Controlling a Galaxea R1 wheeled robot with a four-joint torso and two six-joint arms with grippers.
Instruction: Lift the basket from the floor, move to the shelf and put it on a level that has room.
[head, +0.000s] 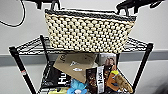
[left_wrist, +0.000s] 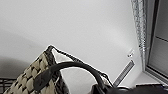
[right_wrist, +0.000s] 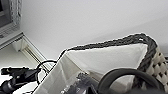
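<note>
The basket (head: 88, 31) sits at or just above the top level (head: 28, 46) of the shelf (head: 17, 62); whether its base touches the wire grid cannot be told. Behind the basket stands a plain pale wall (head: 22, 15) with a grey band (head: 5, 60) running across it lower down. In the left wrist view a white ceiling (left_wrist: 75, 22) spreads above the basket, with a window frame (left_wrist: 152, 37) at one edge.

The basket is rectangular, woven in cream strands with a dark braided rim and a white cloth lining (right_wrist: 105, 60). A dark loop handle (left_wrist: 72, 66) rises at each of its 2 short ends.

The left gripper (head: 53, 5) is at the basket's left handle and the right gripper (head: 126, 8) at its right handle; whether their fingers are clamped on the handles or apart cannot be told.

Below the basket, the next tier holds a brown paper bag (head: 75, 65), dark snack packets (head: 96, 80), a blue toy (head: 77, 86) and an orange-and-tan toy (head: 118, 81).
</note>
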